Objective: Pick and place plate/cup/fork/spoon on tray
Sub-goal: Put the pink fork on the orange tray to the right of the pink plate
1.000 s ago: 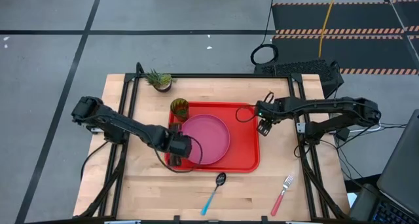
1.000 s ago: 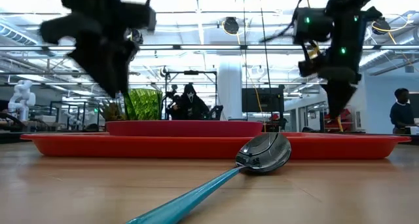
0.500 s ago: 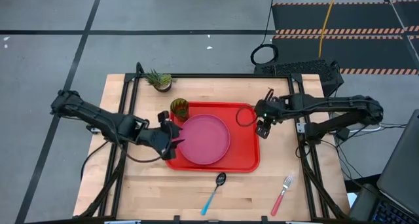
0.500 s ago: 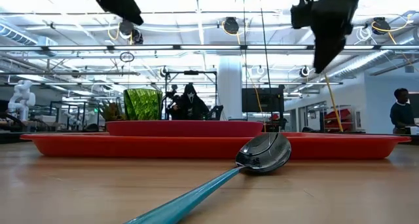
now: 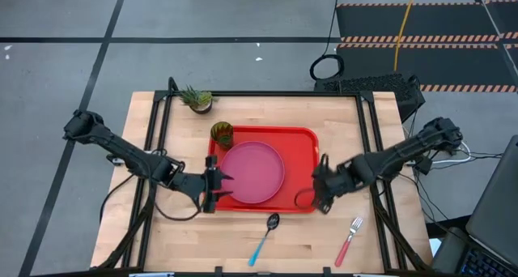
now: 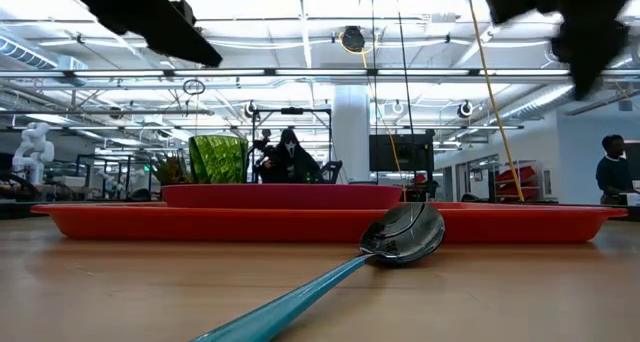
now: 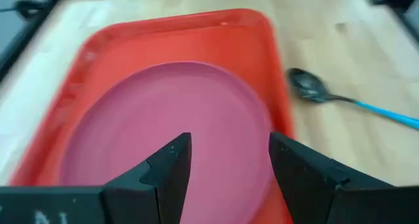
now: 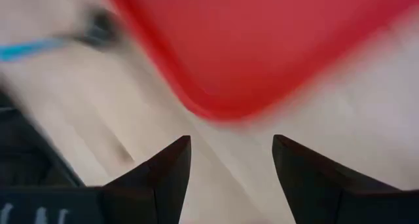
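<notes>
The red tray (image 5: pixel 303 159) lies mid-table. On it rests the pink plate (image 5: pixel 251 173), flat on its base, and the green cup (image 5: pixel 222 134) stands upright in its far left corner. The blue-handled spoon (image 5: pixel 265 236) and the red-handled fork (image 5: pixel 350 240) lie on the wood near the front edge. My left gripper (image 5: pixel 217 188) hovers open at the tray's left near corner, slanting down toward the plate (image 7: pixel 177 126). My right gripper (image 5: pixel 321 192) hangs open above the tray's near right corner (image 8: pixel 262 47).
A small potted plant (image 5: pixel 197 99) stands at the table's far left. Black frame rails run along the left and right table edges. Bare wood lies between the tray and the front edge, around the spoon (image 6: pixel 400 232) and the fork.
My left gripper has risen off the plate's left rim and tipped up from pointing down to a slant. My right gripper has swung from the tray's far right corner toward the near edge, rising. The plate has stayed in place.
</notes>
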